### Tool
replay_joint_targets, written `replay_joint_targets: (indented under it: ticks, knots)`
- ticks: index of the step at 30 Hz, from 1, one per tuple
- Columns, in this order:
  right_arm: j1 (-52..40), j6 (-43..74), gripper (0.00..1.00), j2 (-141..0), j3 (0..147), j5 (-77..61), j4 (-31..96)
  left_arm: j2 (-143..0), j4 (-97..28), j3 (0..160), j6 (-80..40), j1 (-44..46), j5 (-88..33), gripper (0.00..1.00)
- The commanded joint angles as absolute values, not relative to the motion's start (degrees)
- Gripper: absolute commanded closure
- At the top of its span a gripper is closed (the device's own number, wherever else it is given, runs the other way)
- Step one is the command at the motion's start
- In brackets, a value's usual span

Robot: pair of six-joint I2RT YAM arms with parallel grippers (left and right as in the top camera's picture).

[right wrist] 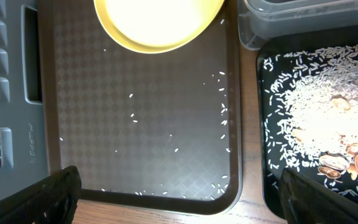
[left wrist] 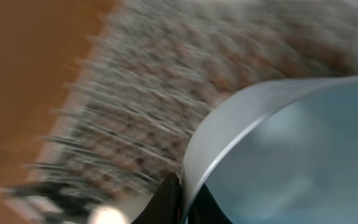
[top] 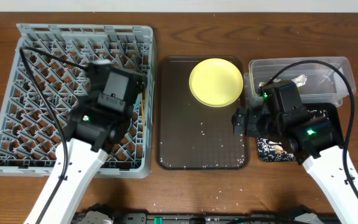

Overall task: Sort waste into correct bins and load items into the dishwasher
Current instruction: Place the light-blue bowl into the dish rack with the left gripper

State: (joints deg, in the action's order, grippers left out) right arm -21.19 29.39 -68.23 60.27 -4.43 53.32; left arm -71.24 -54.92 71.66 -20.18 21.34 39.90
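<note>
- The light blue bowl (left wrist: 291,155) is being pinched at its rim by the left gripper (left wrist: 182,200) over the dish rack (top: 42,37), left of frame.
- The right gripper (right wrist: 179,193) is being held with jaws spread above the brown tray (right wrist: 166,137), centre.

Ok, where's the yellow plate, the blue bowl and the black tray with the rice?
yellow plate (top: 215,81): overhead view, the middle of its face.
blue bowl (left wrist: 291,162): left wrist view, blurred, its inside surface.
black tray (right wrist: 269,155): right wrist view, its left side, just inside the rim.
</note>
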Motion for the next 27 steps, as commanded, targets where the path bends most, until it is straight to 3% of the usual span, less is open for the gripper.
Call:
replay_joint_targets:
  ticks: [1, 5, 16, 27]
  knots:
    - [-20.64, 29.74, 0.01, -68.25, 60.95, -3.88, 53.17, -74.54, -52.34, 71.96, -19.05, 18.41, 65.32, 0.93]
    - [-20.62, 29.74, 0.01, -68.25, 60.95, -3.88, 53.17, -81.38, -49.80, 71.96, -17.39, 14.83, 75.48, 0.92]
    - [-20.62, 29.71, 0.01, -68.25, 60.95, -3.60, 52.90, -98.43, -49.50, 71.96, -17.65, 11.79, 81.73, 0.92]
    - [-20.62, 29.71, 0.01, -68.25, 60.95, -2.37, 52.95, -103.00, -48.75, 69.12, -19.44, 11.79, 76.29, 0.93]
